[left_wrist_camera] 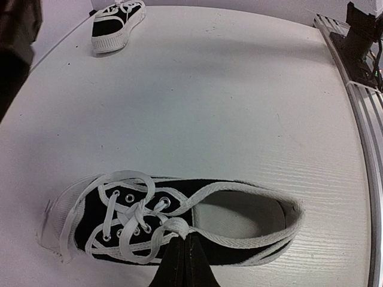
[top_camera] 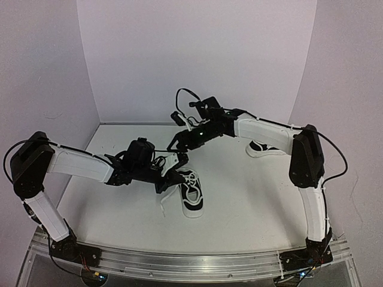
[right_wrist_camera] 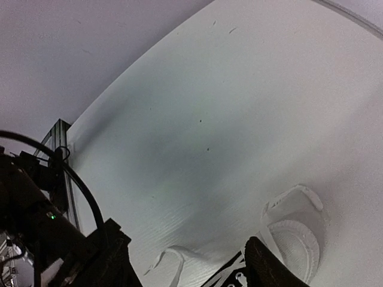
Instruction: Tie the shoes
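Desk: white, wood-grained top, centre of frame. Aluminium rail: along the lower edge. Backdrop panels: pale lilac, upper frame.

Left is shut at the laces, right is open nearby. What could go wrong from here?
The left gripper seems to pinch the lace at its crossing; pulling could drag the unpinned shoe along.
The open right gripper hangs close; the two grippers could collide, or a loose lace loop could snag a finger.
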